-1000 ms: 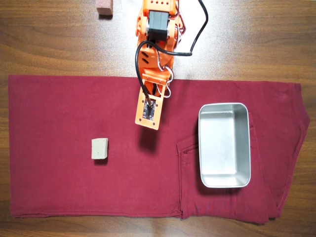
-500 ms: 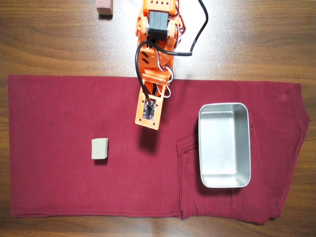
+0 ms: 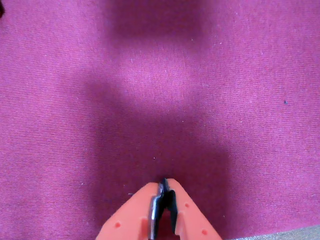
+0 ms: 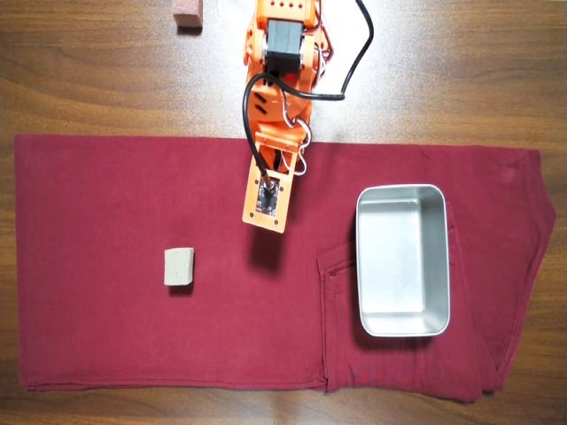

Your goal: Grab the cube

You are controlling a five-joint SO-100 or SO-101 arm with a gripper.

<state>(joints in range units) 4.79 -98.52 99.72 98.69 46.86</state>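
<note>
The cube point(image 4: 180, 267) is a small pale beige-grey block lying on the dark red cloth point(image 4: 97, 195), left of centre in the overhead view. It does not show in the wrist view. My gripper point(image 3: 164, 184) has orange fingers closed together with nothing between them, hovering over bare cloth. In the overhead view the orange arm point(image 4: 275, 97) reaches down from the top, and its wrist camera mount point(image 4: 266, 202) hides the fingers. The mount sits up and to the right of the cube, well apart from it.
A steel tray point(image 4: 359, 266) stands on the cloth at the right. A reddish-brown block point(image 4: 187, 13) lies on the wooden table point(image 4: 89, 80) at the top edge, left of the arm's base.
</note>
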